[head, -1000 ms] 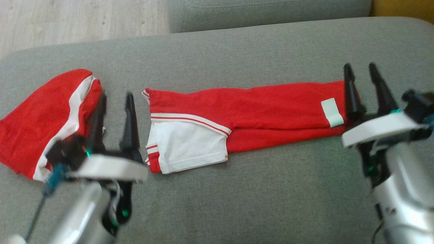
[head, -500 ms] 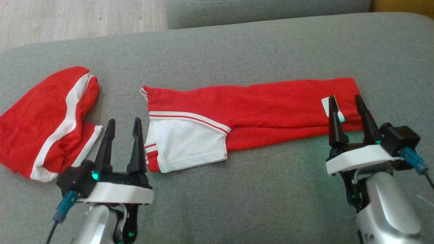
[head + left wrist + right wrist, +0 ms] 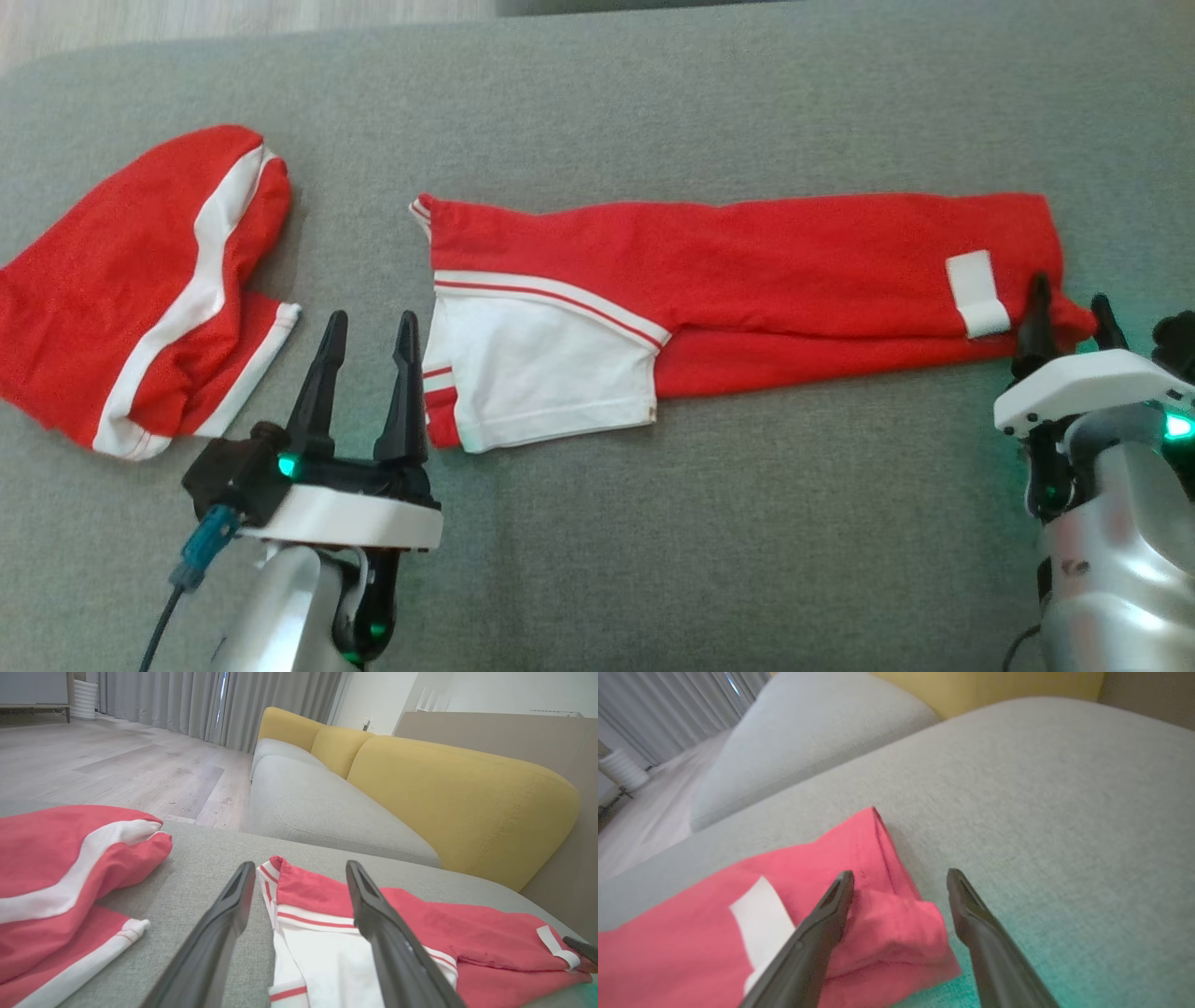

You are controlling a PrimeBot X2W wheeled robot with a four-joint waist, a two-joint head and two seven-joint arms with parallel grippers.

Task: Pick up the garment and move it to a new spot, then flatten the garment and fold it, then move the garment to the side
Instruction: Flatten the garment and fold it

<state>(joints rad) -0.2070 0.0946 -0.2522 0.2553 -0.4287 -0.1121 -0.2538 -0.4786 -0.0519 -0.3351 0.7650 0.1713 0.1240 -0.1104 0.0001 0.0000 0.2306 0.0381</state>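
1. Red cloth, long and narrow: the garment (image 3: pixel 747 261) (image 3: pixel 448 933) (image 3: pixel 840 858) lies folded lengthwise across the middle of the grey sofa seat (image 3: pixel 653 523), running from left to right
2. White panel (image 3: pixel 532 373) (image 3: pixel 322 961) with red-and-white stripes: it forms the near part of the garment's left end
3. White tab (image 3: pixel 976 294) (image 3: pixel 759 914) (image 3: pixel 556 949): it sits on the red cloth close to the garment's right end
4. My left fingers (image 3: pixel 405 373) (image 3: pixel 373 924): spread apart and grasping nothing. In the head view they stand just beside the garment's left edge. In the left wrist view one finger lies over bare grey fabric and the other over the white panel, so the garment's left edge falls between them
5. My right fingers (image 3: pixel 1034 322) (image 3: pixel 826 919): likewise spread and empty, placed at the near right corner of the garment. In the right wrist view one finger crosses the bunched red corner and the other is over the grey seat just beside it. I cannot tell whether either tip touches the cloth
6. Second garment (image 3: pixel 121 261) (image 3: pixel 56 849): a red heap with a broad white stripe, lying on the seat to the left of my left fingers, apart from the first
7. Background in the left wrist view: a yellow backrest (image 3: pixel 444 788) and a pale wooden floor (image 3: pixel 117 765)
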